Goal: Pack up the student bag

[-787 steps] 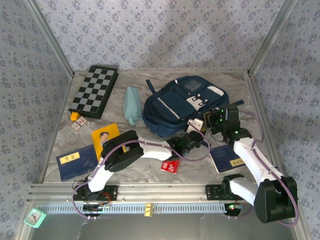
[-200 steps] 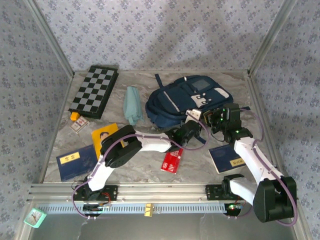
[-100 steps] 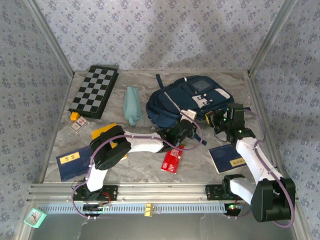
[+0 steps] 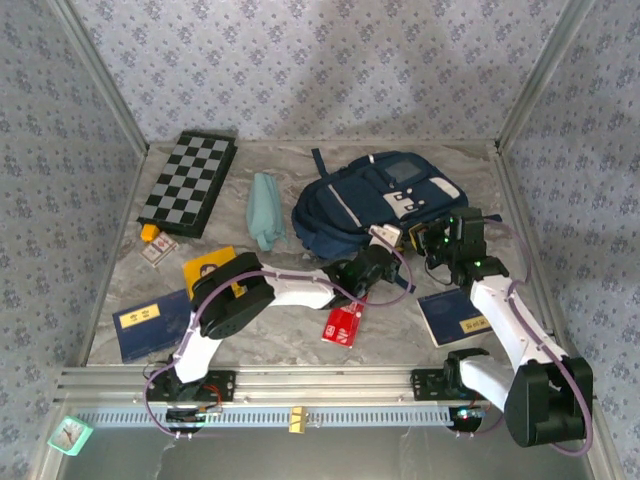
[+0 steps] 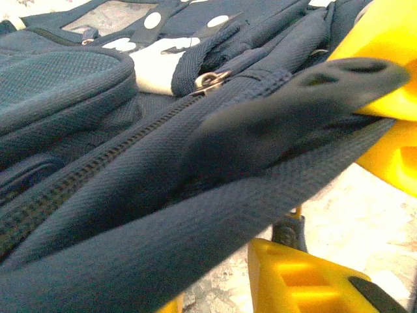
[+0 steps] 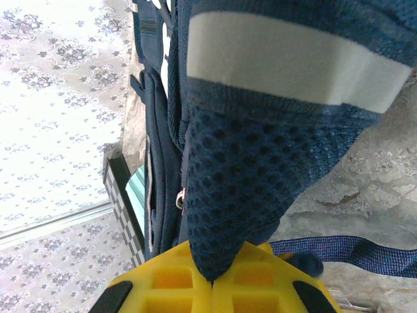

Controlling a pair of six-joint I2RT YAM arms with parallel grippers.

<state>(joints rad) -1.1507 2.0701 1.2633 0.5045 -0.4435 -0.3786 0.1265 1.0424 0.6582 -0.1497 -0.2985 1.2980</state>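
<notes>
The bag (image 4: 375, 200), laid at the far centre-right of the table (image 4: 290, 345), was clenched at its mesh corner (image 6: 241, 182) by the right gripper (image 6: 212, 277), presumably for steadying, while its flap (image 5: 273, 124) was straddled by the left gripper (image 5: 329, 173), grip indeterminable.

A folded chessboard (image 4: 188, 184) lies at the far left corner of the marbled tabletop (image 4: 290, 345). Just beside its near end are a small orange item (image 4: 149, 232) and a small card pack (image 4: 159, 249). A pale teal pouch (image 4: 266, 210) lies to the right of the board. A yellow book (image 4: 205, 265) and a blue book (image 4: 148, 322) lie near the left edge, a red packet (image 4: 343, 323) near the front edge's middle, and another blue book (image 4: 455, 314) toward the right edge. A teal clock (image 4: 70, 433) sits off the front left corner.
</notes>
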